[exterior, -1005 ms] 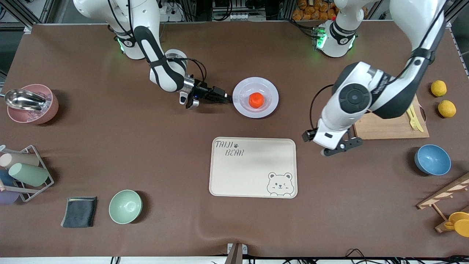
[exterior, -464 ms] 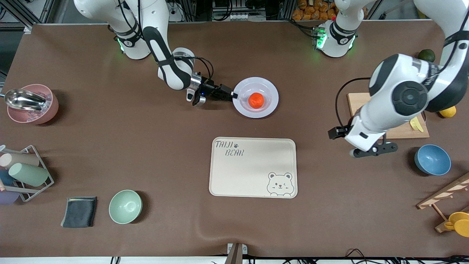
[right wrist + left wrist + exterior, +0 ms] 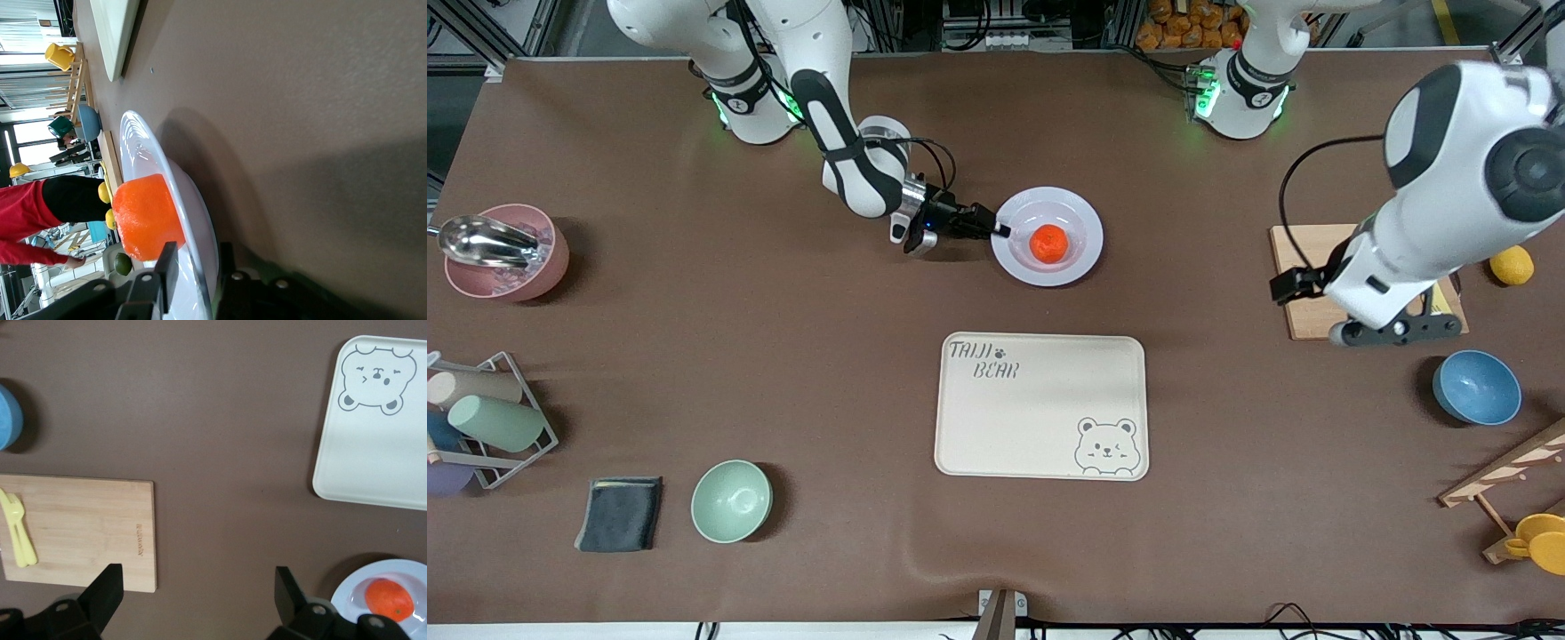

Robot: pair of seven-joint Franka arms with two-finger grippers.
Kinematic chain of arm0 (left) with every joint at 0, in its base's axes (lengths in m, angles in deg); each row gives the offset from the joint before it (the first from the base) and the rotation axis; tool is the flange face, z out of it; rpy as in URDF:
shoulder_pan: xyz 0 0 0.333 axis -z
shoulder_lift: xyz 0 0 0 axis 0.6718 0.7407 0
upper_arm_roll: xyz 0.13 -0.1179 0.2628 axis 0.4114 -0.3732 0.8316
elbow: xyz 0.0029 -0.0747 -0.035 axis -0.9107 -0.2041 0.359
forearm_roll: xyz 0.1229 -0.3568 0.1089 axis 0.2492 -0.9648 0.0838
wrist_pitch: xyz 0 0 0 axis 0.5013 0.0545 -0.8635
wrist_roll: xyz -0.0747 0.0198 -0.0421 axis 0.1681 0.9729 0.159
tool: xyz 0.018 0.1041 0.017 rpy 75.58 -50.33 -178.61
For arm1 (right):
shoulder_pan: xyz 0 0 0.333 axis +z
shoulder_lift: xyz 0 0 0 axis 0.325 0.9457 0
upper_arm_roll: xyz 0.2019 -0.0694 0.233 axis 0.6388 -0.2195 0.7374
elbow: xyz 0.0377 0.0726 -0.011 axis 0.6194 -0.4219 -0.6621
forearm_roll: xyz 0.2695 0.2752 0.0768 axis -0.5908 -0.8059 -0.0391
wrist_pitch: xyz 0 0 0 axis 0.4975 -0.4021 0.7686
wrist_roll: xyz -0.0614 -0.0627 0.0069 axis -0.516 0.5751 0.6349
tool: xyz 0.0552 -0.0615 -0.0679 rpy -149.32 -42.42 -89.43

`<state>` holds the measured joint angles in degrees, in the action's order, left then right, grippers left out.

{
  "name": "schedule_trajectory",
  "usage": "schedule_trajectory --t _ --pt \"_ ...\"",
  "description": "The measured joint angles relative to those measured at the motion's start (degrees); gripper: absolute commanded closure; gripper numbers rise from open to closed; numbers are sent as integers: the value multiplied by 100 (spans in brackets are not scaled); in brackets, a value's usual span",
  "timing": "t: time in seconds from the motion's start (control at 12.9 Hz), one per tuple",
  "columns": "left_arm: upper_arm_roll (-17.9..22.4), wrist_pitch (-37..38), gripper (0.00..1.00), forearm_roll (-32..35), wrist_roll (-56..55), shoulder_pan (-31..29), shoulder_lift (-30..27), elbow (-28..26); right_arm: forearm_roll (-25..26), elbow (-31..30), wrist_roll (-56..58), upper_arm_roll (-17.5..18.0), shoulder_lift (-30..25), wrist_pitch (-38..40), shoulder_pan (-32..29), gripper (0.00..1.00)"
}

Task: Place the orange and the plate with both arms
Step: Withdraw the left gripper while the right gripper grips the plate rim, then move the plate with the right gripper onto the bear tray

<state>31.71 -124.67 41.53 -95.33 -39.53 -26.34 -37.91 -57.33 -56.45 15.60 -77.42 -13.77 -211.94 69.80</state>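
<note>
Fig.: two-arm plate/orange task, items listed from the front camera outward, all placed w.r.t. the bear tray.

Bear tray (image 3: 1040,406): cream, rectangular, bare, mid-counter; the landmark.

Left hand (image 3: 1396,327): up in the air toward the left arm's end of the counter from the tray, over the edge of the wooden cutting board (image 3: 1303,284). Fingers spread wide, holding nothing (left wrist view: both fingertips well apart, bare counter between). This arm is moving up and away.

Plate (image 3: 1048,236): white, on the counter just farther from the camera than the tray, flat. The orange (image 3: 1049,243) sits in its shallow centre.

Right hand (image 3: 996,230): low, at the plate rim on the side toward the right arm's end of the counter. Fingers narrow, straddling the rim edge-on: in the right wrist view one finger lies over the rim, one under. Whether they already pinch the rim cannot be told for sure; the gap looks barely wider than the rim.

Key relation: the plate lies straight ahead of the right hand along its finger axis, orange in line further on. The right arm is much the nearer one. Judgement: next comes a rim pinch and carry toward the tray; risk is the plate tilting and the orange rolling off.
</note>
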Motion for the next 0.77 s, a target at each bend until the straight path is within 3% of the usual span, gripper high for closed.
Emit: schedule_trajectory --t 0.08,0.39,0.77 --pt "161 154 0 -61 137 53 -188 -7 -8 10 1 0 0 0 17 100" --pt "990 607 0 -227 675 587 -743 -47 -30 68 13 -17 0 23 23 100" --pt "1060 859 0 -227 1053 618 -1060 -14 -94 251 -71 -85 -13 16 4 100"
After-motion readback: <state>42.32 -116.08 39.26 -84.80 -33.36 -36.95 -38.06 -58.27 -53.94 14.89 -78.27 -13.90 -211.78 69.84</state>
